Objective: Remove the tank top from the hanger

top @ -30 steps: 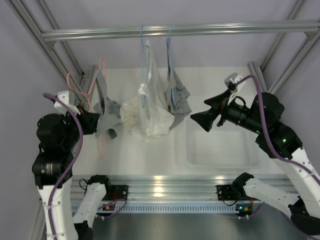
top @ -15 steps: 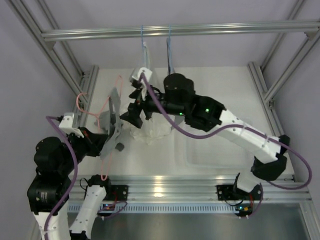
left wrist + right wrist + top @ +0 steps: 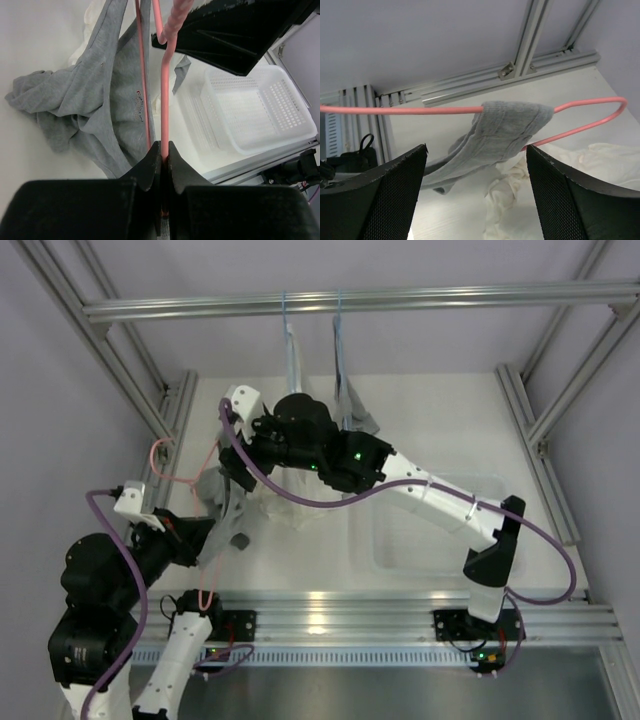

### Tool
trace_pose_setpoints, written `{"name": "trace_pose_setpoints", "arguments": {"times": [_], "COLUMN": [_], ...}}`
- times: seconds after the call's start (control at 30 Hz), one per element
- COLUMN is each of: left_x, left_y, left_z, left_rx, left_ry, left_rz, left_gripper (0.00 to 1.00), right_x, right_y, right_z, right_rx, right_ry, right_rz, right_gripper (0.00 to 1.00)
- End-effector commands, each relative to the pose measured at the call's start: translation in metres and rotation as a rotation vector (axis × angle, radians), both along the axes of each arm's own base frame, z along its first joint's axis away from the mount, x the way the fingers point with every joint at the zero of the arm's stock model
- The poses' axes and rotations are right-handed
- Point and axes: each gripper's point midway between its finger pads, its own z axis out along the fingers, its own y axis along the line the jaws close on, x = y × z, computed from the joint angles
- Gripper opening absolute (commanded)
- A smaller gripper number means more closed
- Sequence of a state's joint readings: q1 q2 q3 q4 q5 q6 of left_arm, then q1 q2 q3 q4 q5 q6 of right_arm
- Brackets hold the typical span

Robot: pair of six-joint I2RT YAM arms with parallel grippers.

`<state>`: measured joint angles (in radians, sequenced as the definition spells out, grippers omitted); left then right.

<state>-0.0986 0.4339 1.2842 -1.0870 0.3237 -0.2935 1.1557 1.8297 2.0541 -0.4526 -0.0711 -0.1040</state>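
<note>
A pale, see-through plastic basket [image 3: 425, 545] sits on the white table [image 3: 450, 410], right of centre in the lower half of the overhead view; its walls and floor are perforated. Across the top of that view runs an aluminium crossbar [image 3: 450, 296], and two blue hangers [image 3: 286, 320] hook over it side by side. A grey garment [image 3: 358, 422] droops from the right-hand one. A white garment [image 3: 590, 160] hangs from the left-hand blue hanger, at the lower right of the right wrist view. A slotted silver rail [image 3: 330, 612] spans the bottom edge.
</note>
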Motion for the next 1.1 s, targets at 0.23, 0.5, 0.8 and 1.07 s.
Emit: {"name": "trace_pose_setpoints", "arguments": {"times": [0.23,0.5,0.8,1.07], "left_x": [-0.006,-0.009,-0.006,-0.015], "left_y": [0.0,-0.001,0.025,0.011], "left_z": [0.012,0.014,0.012,0.005], "left_rx": [0.001,0.003,0.047,0.044], "left_ry": [-0.052,-0.063,-0.076,-0.088], "left_rz": [-0.01,-0.026,0.118,0.017], "left_gripper": [0.0,0.0,0.0,0.0], "right_x": [0.022,0.022,0.038,0.072], "right_y": [0.014,0.018,-0.005,-0.03], "right_z": [0.028,0.032,0.049,0.07], "right_rx": [0.098,0.121,0.141,0.198], "right_ry": [-0.065,-0.054,-0.102,-0.112], "right_rz": [-0.099,-0.094,-0.218,-0.382], "right_gripper": [0.68,0.24,0.0,0.0]}}
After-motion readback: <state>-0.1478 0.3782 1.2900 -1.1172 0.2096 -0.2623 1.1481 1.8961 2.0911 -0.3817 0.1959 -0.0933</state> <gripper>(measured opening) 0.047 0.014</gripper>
